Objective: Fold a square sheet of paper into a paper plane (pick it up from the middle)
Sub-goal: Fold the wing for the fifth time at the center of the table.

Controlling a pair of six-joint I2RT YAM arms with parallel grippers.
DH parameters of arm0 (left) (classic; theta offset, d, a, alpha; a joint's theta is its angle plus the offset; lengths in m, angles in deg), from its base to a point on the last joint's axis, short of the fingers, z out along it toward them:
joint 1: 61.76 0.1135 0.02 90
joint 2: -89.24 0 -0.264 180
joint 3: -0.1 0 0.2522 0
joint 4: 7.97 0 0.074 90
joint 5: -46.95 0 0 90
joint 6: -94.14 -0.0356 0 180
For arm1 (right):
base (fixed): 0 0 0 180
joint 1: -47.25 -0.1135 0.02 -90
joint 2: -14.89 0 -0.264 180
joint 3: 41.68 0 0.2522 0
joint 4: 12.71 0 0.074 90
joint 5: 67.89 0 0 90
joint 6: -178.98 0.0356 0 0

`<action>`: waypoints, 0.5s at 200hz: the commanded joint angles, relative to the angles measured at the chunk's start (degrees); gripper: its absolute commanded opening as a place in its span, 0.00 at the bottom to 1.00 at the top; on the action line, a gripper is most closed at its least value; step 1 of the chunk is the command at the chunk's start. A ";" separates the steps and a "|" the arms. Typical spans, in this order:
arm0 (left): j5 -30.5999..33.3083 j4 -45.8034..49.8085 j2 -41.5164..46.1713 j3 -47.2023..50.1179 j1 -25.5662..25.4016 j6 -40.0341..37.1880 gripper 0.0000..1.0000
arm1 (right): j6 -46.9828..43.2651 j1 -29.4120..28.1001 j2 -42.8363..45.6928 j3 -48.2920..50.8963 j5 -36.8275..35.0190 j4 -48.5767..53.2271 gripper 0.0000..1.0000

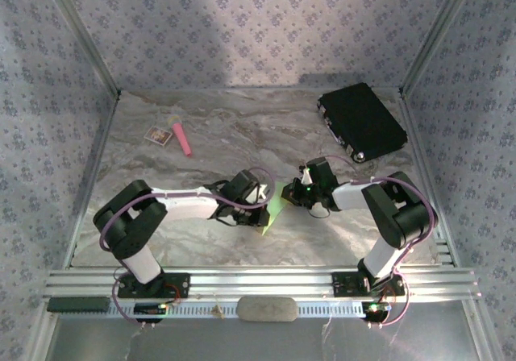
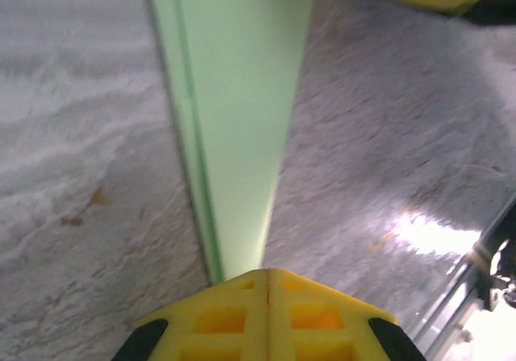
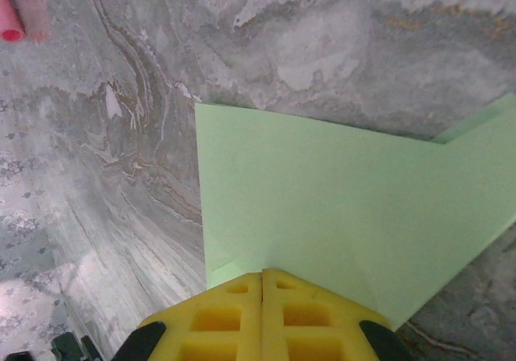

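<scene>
The marbled grey tabletop (image 1: 242, 127) carried a black case (image 1: 361, 122) at its far right corner, well apart from the work. Both arms reached inward and met near the middle, toward the near edge.

The left hand (image 1: 256, 193) was moving along the folded edge of the square sheet of paper (image 1: 274, 212), its yellow fingers (image 2: 234, 317) pressed together. The right hand (image 1: 294, 192) pinched the same paper from the opposite side, its fingers (image 3: 298, 313) closed on it. The paper was between the two hands; whether its lower tip touched the tabletop could not be told.

By my judgement the task was partway done. The sheet was no longer a flat square: the left wrist view showed a long narrow shape with stacked layered edges, and the right wrist view showed creases and a notched outline. The paper plane looked unfinished, with final folds and release left.

A pink stick (image 1: 182, 138) and a small card (image 1: 158, 135) lay just beside each other at the far left.
</scene>
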 commanded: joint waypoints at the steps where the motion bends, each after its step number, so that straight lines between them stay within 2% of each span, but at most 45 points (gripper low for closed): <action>1: 0.91 2.40 1.66 -4.54 -0.17 -1.25 0.07 | -0.55 0.43 -2.22 1.88 -3.36 2.86 0.00; 100: -4.19 -2.68 -7.31 -9.67 1.56 -2.36 0.07 | -2.47 1.01 -2.76 1.46 -2.11 4.38 0.00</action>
